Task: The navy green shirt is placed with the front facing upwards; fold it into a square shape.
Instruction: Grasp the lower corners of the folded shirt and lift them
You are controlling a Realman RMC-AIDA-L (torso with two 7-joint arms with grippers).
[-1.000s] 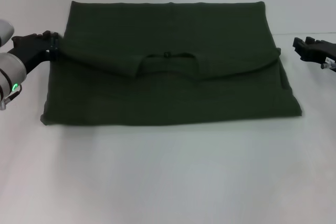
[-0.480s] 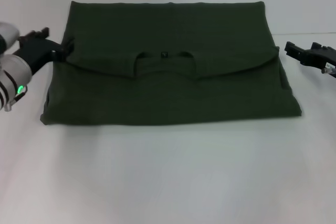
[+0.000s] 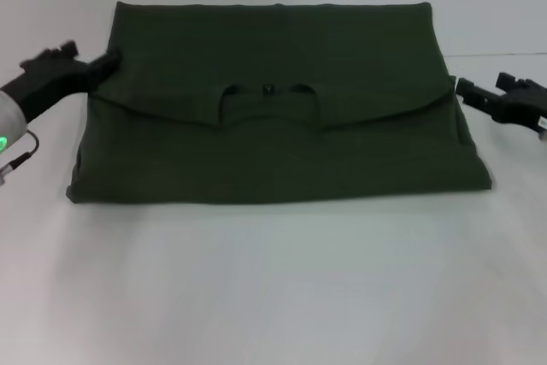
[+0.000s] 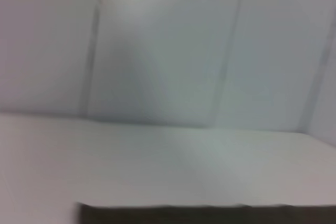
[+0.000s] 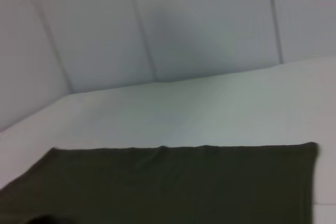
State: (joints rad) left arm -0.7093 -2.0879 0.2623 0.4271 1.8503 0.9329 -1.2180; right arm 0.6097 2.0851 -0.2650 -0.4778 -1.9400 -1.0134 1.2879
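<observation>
The navy green shirt lies flat on the white table, centred, folded once: its upper part is doubled over toward the near side, collar opening in the middle of the fold edge (plain green cloth only, no lettering in view). The left gripper sits at the shirt's far-left edge, its tip touching or overlapping the cloth; it is opening and does not grip the fabric. The right gripper hangs just beside the right edge, apart from the cloth; its fingers are spread wide.
</observation>
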